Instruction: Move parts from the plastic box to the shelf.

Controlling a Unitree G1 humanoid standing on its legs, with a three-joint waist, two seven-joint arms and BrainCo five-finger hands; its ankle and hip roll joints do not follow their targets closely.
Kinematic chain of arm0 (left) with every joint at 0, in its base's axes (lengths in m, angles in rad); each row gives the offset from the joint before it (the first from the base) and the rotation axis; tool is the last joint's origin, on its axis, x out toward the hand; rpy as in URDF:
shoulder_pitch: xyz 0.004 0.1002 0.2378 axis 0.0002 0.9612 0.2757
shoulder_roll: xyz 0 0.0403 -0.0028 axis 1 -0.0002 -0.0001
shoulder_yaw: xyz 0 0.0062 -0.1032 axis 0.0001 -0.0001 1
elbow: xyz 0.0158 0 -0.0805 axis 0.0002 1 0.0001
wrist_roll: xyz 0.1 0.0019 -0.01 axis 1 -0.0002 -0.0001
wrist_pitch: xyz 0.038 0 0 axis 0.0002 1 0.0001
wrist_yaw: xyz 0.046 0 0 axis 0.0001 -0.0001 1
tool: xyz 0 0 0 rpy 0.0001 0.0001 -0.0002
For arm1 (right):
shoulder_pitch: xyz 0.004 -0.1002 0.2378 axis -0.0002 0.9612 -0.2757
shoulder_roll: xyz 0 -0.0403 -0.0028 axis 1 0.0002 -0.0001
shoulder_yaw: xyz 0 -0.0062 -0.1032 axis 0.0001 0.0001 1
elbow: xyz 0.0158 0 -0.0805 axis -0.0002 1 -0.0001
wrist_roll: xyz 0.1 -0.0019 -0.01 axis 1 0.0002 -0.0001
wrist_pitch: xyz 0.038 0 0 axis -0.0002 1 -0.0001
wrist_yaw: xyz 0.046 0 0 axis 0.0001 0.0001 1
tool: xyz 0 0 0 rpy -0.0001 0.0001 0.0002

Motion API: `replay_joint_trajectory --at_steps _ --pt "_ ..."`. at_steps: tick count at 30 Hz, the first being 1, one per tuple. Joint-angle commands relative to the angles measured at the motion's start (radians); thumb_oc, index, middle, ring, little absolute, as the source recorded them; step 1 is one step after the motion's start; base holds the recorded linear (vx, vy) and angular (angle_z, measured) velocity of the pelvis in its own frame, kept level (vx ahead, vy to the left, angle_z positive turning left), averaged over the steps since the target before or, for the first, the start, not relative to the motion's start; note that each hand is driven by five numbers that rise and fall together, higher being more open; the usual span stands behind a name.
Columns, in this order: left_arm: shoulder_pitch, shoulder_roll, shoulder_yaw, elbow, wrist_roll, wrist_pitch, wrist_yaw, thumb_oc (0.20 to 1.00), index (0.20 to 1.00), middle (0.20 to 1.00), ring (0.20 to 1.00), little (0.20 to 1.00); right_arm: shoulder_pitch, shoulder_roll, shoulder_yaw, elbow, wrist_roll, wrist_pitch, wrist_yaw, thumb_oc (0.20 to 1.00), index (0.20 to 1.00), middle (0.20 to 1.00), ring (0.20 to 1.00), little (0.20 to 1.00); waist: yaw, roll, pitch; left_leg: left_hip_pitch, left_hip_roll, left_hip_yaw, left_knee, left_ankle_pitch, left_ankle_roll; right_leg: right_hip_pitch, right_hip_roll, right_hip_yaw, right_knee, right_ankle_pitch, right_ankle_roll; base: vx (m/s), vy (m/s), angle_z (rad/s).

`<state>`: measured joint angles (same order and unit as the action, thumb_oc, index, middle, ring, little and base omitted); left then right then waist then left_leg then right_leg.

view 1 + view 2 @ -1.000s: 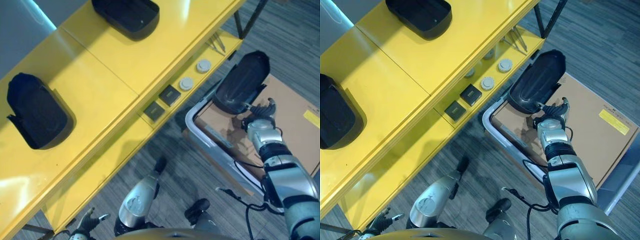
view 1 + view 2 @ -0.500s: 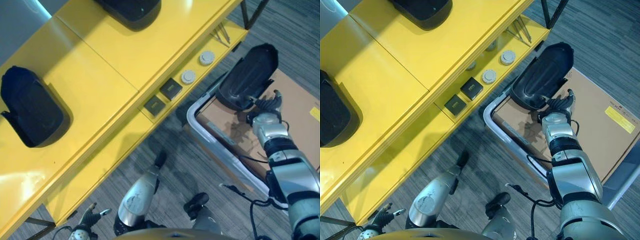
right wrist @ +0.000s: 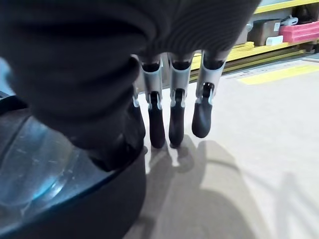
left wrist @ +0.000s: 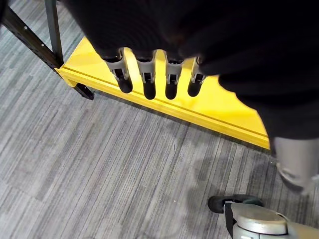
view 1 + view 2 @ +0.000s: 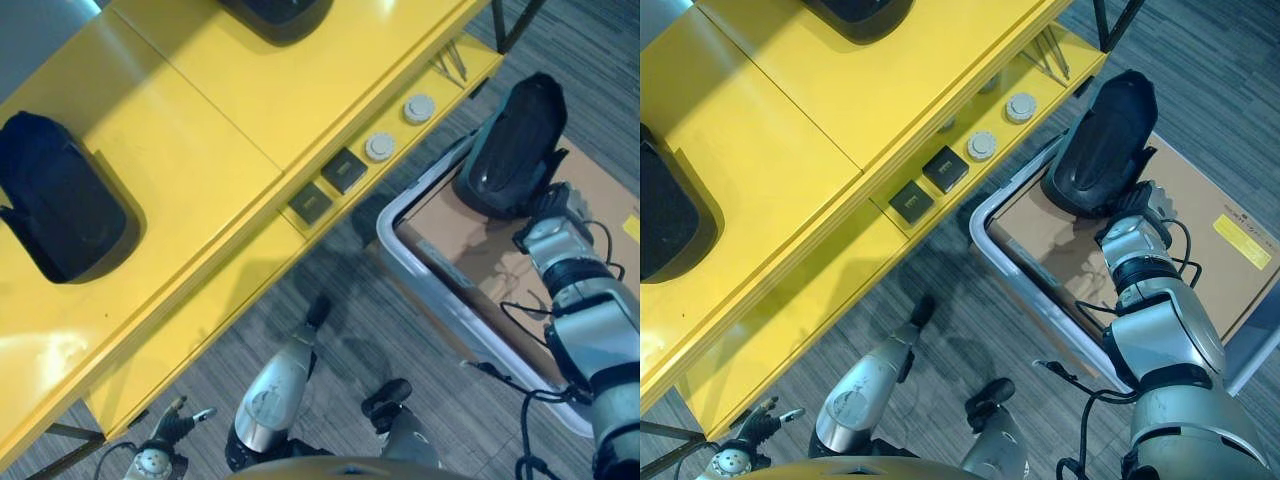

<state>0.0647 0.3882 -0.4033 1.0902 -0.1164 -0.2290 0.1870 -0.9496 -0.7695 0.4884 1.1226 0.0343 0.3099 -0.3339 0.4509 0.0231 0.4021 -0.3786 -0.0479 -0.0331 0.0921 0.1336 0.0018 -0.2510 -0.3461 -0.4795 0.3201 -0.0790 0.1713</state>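
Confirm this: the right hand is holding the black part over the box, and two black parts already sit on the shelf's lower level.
Not quite. The right hand does hold the black part over the box, but the two black parts already placed sit on the shelf's top level, not the lower one, as the left eye view shows.

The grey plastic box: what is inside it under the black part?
Inside the grey plastic box lies a brown cardboard sheet. The right hand holds the black part above it. Whatever is beneath the cardboard is hidden.
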Motion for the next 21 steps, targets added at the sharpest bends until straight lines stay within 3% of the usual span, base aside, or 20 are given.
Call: replay_joint_trajectory --at_steps 1,9,12,15,16,18,19,21 --pt "0.025 0.051 -0.019 -0.020 -0.027 -0.015 0.004 1.000 1.000 1.000 1.000 1.000 0.053 -0.053 0.021 -0.009 0.040 -0.021 0.008 0.200 0.200 0.200 0.200 0.200 0.008 0.013 0.000 -0.033 0.028 -0.011 0.066 -0.125 -0.020 -0.056 -0.019 0.070 0.008 0.038 0.038 -0.02 -0.059 -0.01" --pt "0.034 0.056 -0.002 -0.049 -0.082 -0.092 -0.008 1.000 1.000 1.000 1.000 1.000 0.093 -0.055 -0.022 -0.060 0.114 -0.046 -0.003 0.200 0.200 0.200 0.200 0.200 -0.008 0.005 -0.016 0.000 0.038 0.002 0.057 -0.131 -0.021 -0.036 -0.016 0.075 0.005 0.039 0.040 -0.01 -0.068 -0.01" --pt "0.036 0.062 0.014 -0.114 -0.129 -0.174 -0.052 1.000 1.000 1.000 1.000 1.000 0.145 -0.051 -0.067 -0.128 0.151 -0.085 -0.023 0.200 0.200 0.200 0.200 0.200 -0.023 -0.008 -0.039 0.040 0.043 0.008 0.045 -0.136 -0.023 0.001 -0.011 0.074 -0.012 0.039 0.043 0.01 -0.125 -0.03" --pt "0.040 0.072 0.038 -0.230 -0.211 -0.164 -0.128 1.000 1.000 1.000 1.000 1.000 0.206 -0.045 -0.122 -0.223 0.161 -0.081 -0.033 0.200 0.200 0.200 0.200 0.200 -0.036 -0.021 -0.063 0.082 0.049 0.013 0.028 -0.140 -0.025 0.042 -0.001 0.074 -0.040 0.039 0.046 0.03 -0.141 -0.08" --pt "0.045 0.077 0.064 -0.333 -0.286 -0.145 -0.203 1.000 1.000 1.000 1.000 1.000 0.254 -0.037 -0.165 -0.303 0.169 -0.070 -0.045 0.200 0.200 0.200 0.200 0.200 -0.047 -0.029 -0.079 0.112 0.057 0.018 0.012 -0.139 -0.028 0.073 0.011 0.074 -0.063 0.041 0.047 0.04 -0.203 -0.14" --pt "0.050 0.099 0.108 -0.547 -0.414 -0.039 -0.316 1.000 1.000 1.000 1.000 1.000 0.348 -0.024 -0.245 -0.458 0.143 -0.020 -0.043 0.200 0.200 0.200 0.200 0.200 -0.064 -0.037 -0.110 0.151 0.067 0.032 -0.016 -0.118 -0.027 0.123 0.032 0.068 -0.118 0.066 0.037 0.00 -0.168 -0.17" --pt "0.051 0.102 0.111 -0.560 -0.420 -0.035 -0.323 1.000 1.000 1.000 1.000 1.000 0.356 -0.022 -0.250 -0.468 0.141 -0.016 -0.044 0.200 0.200 0.200 0.200 0.200 -0.065 -0.038 -0.112 0.156 0.069 0.032 -0.019 -0.117 -0.027 0.128 0.034 0.068 -0.122 0.067 0.037 -0.01 -0.112 -0.11" --pt "0.045 0.103 0.141 -0.696 -0.482 0.032 -0.390 1.000 1.000 1.000 1.000 1.000 0.417 -0.004 -0.285 -0.557 0.134 0.000 -0.050 0.200 0.200 0.200 0.200 0.200 -0.077 -0.043 -0.134 0.190 0.080 0.038 -0.035 -0.119 -0.033 0.160 0.052 0.078 -0.150 0.071 0.032 0.04 -0.118 -0.13"
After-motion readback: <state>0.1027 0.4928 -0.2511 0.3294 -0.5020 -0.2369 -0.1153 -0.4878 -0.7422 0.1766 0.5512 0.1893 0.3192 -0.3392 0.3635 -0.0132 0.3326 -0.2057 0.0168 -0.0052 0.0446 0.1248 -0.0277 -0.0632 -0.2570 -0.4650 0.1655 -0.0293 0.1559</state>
